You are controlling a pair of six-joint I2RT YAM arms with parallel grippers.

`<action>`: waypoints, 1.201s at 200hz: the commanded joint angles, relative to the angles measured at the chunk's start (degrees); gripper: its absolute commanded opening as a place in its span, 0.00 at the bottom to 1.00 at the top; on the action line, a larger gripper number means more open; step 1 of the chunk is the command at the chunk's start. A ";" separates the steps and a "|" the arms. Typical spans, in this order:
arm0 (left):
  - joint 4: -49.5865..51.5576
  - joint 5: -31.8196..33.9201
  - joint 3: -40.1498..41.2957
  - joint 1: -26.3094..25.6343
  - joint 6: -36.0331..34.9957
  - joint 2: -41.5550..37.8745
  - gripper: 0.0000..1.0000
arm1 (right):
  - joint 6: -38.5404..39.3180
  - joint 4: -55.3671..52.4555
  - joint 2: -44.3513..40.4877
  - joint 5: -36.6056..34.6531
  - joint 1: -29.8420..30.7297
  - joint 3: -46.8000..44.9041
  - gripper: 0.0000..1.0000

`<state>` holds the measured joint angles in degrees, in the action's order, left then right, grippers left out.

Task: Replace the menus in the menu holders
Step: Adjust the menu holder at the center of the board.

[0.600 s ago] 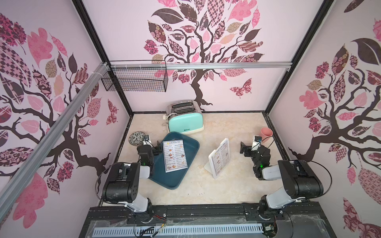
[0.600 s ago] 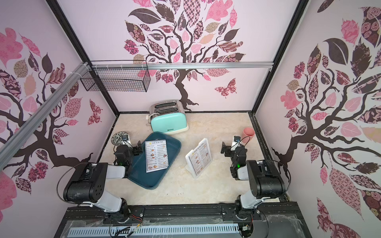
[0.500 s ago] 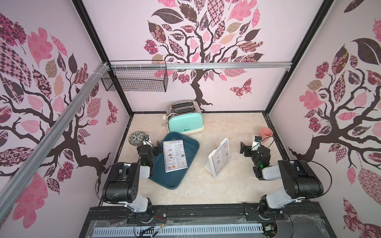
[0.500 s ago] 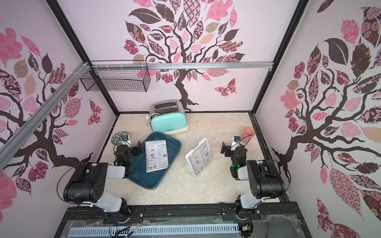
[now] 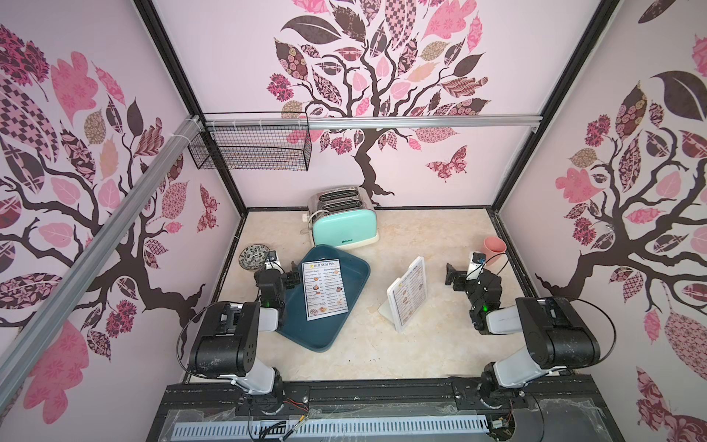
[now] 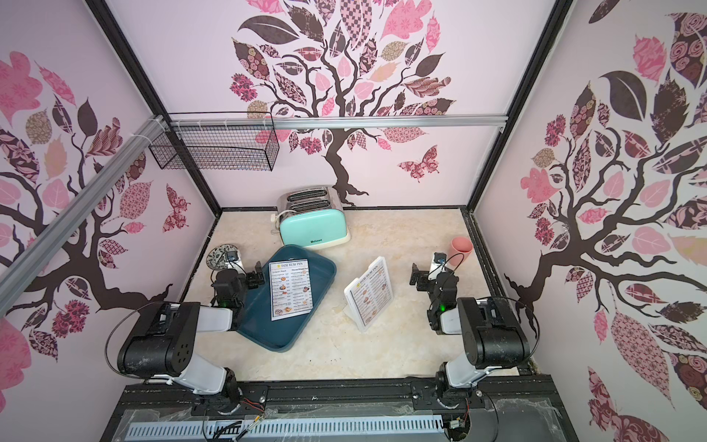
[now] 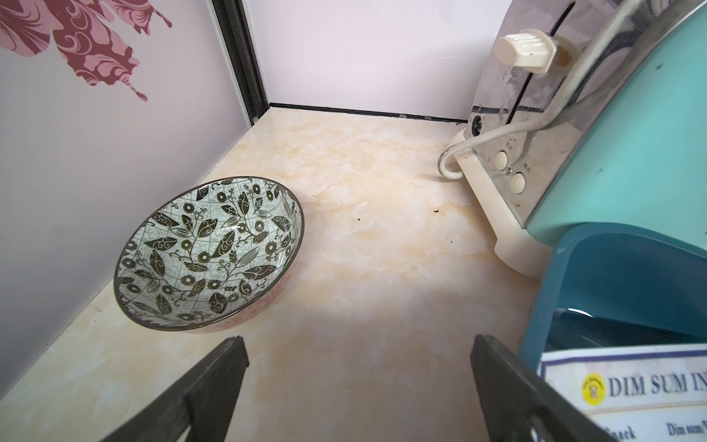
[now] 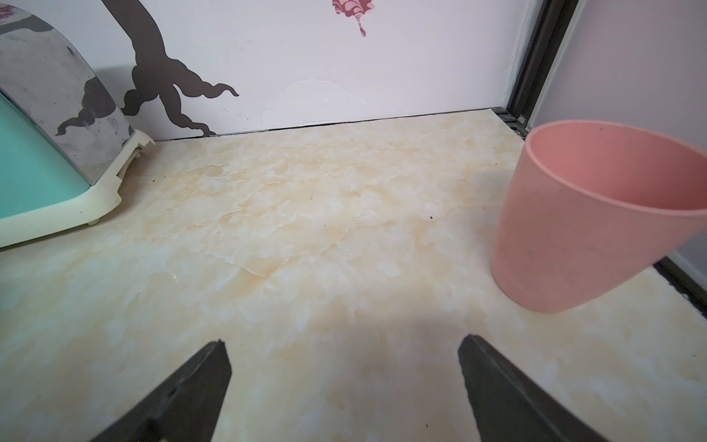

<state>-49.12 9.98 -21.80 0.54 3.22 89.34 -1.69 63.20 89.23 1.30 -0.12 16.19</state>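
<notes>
Menu (image 5: 325, 291) in tray (image 5: 356, 278), holder (image 5: 409, 296) rt of tray.

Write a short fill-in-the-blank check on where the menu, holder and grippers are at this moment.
1. One menu lies flat in the dark teal ____, outside the menu holder.
2. The left gripper and the right gripper are both ____.
3. The cup beside the right gripper is ____.
Missing words: tray; open; pink.

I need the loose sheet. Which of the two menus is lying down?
The menu on the teal tray, beside the left gripper; the other menu stands slanted in its holder.
</notes>
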 commanded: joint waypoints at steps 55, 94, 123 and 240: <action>13.53 1.29 -3.35 1.65 2.30 -11.71 0.98 | -2.33 -0.79 -13.15 -7.22 0.30 -4.19 1.00; 37.16 -7.84 -13.57 1.69 2.26 -24.56 0.95 | -19.90 -48.08 -28.63 -20.23 0.26 9.51 1.00; 59.57 -7.79 -26.24 -5.94 4.91 -26.46 0.89 | -23.02 -63.93 -31.21 -7.29 -0.14 16.28 1.00; 81.02 -17.20 -38.89 -49.07 18.84 -28.92 0.85 | -28.54 -101.97 -35.56 4.40 -0.06 30.06 1.00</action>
<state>28.95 -4.47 -59.92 -46.78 21.23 59.55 -31.03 -31.31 54.76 3.86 -0.30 43.66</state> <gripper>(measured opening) 0.835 0.995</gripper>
